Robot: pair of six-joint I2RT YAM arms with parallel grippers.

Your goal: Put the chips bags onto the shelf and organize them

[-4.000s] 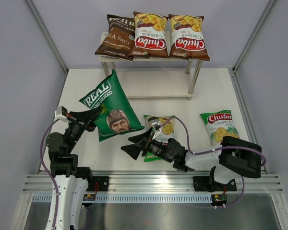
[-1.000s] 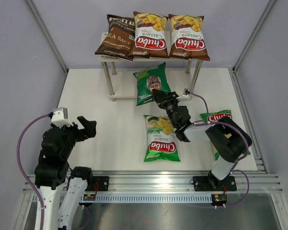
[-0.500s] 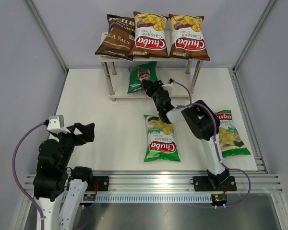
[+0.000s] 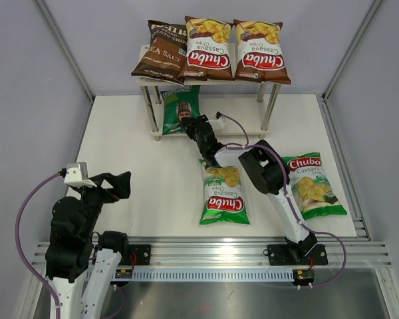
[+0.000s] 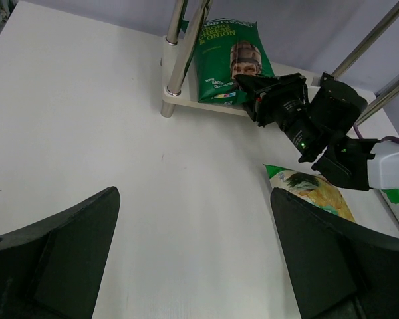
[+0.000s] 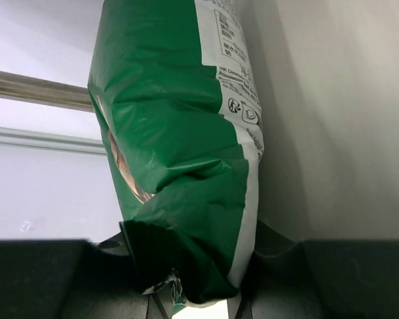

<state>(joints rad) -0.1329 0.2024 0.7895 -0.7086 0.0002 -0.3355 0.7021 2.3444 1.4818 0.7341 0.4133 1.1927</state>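
Looking down from above, a white table (image 4: pixel 133 153) is boxed in by plain grey walls (image 4: pixel 26 80), with a ribbed metal rail (image 4: pixel 206 256) along its near edge. The shelf (image 4: pixel 249 126) stands at the far side. Its top board carries three bags in a row: a Kettle bag (image 4: pixel 161 53) on the left, then two brown Chuba bags (image 4: pixel 208 50) (image 4: pixel 261 52). The face bag (image 4: pixel 178 109) is at the left end of the lower board, partly under the top one. Two green Chuba bags (image 4: pixel 223 193) (image 4: pixel 310 185) lie flat on the table, well apart. The right arm reaches far forward and leftward from its base, and the right gripper (image 4: pixel 191 125) is at the face bag's near end. The left arm is folded up over its own base, with the left gripper (image 4: pixel 116 185) raised above the table's near left part.

From the left wrist, its two dark fingers (image 5: pixel 60 266) sit wide apart at the lower corners with only bare table between them. Beyond, the right gripper clamps the face bag's near edge to the right of a shelf leg.

From the right wrist, the face bag fills the middle, its crimped end pinched tight between closed fingers (image 6: pixel 53 279). The pale board runs along the right. Whether the bag rests on it cannot be told here.
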